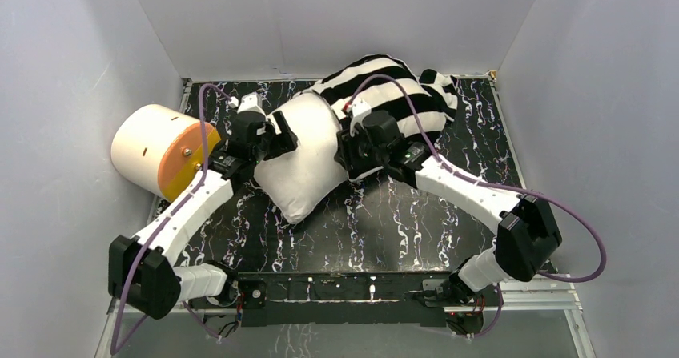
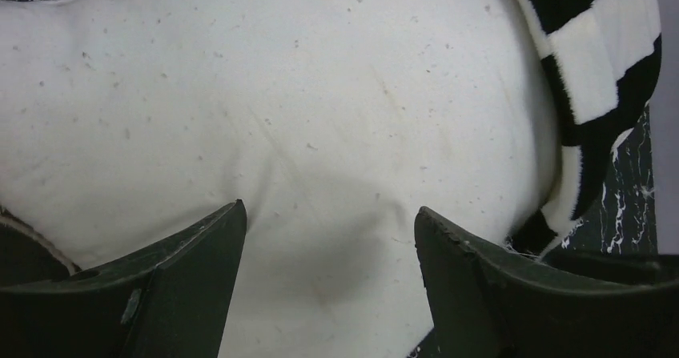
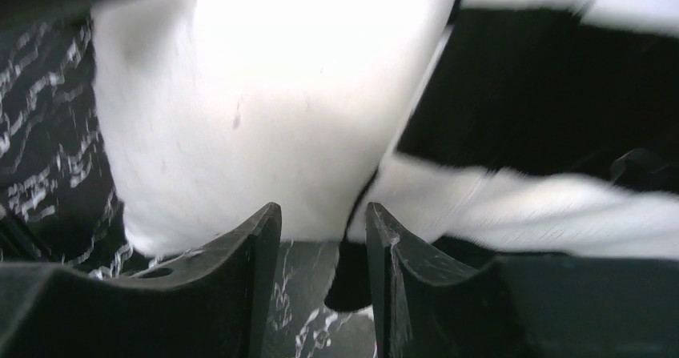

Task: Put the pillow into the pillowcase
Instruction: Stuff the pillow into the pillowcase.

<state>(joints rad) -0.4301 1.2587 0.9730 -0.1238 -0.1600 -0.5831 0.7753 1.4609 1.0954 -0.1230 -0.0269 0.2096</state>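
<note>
The white pillow (image 1: 308,166) lies slanted on the table, its far end inside the black-and-white striped pillowcase (image 1: 400,94) and its near end bare. My left gripper (image 1: 280,140) is at the pillow's left side. In the left wrist view it (image 2: 330,210) stands open wide, with the pillow (image 2: 304,94) bulging between its fingers and the pillowcase (image 2: 596,62) at the right. My right gripper (image 1: 352,156) is at the pillowcase's opening edge. In the right wrist view it (image 3: 324,207) is open with nothing clamped, just below where the pillow (image 3: 256,110) meets the pillowcase (image 3: 544,94).
A cream cylinder with an orange face (image 1: 160,151) lies at the left, close to my left arm. Grey walls enclose the black marbled tabletop (image 1: 384,222) on three sides. The pillowcase's far end bunches against the back wall.
</note>
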